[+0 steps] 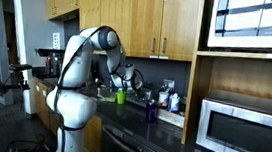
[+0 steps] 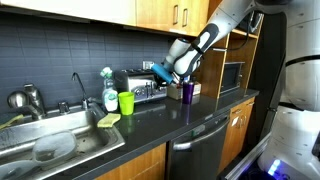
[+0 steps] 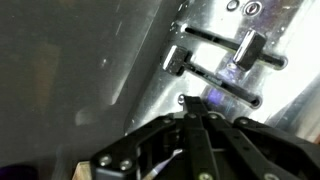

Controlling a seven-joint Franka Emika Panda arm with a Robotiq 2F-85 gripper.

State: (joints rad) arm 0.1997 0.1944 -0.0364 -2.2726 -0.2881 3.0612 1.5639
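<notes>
- Counter (image 2: 190,115): dark, running across the lower half of both exterior views.
- Arm (image 2: 215,30): white, coming in from the upper right of an exterior view and bending down toward mid-frame. It also fills the centre of an exterior view (image 1: 76,70).
- Dishwasher (image 2: 200,145): under the counter, lower right.
- Microwave (image 1: 243,132): steel, in a wooden niche at the right edge.
- Sink (image 2: 60,145): steel, lower left, with a faucet (image 2: 78,88) behind it.
- Toaster (image 2: 140,88): silver, at mid-frame against the dark tile wall. In the wrist view its side (image 3: 210,40) fills the upper right.
- Claw (image 2: 168,70): just right of the toaster and below its top edge. In the wrist view (image 3: 193,112) its fingers are pressed together with nothing between them, pointing at the toaster's side. Whether they touch it cannot be told.
- Purple cup (image 2: 187,91): right of the toaster, below the claw.
- Green cup (image 2: 126,102): in front of the toaster, toward the left.
- Sponge (image 2: 108,120): yellow-green, flat by the sink's edge.
- Levers (image 3: 250,46) (image 3: 177,60): two slotted knobs, upper right of the wrist view, above the fingertips.
</notes>
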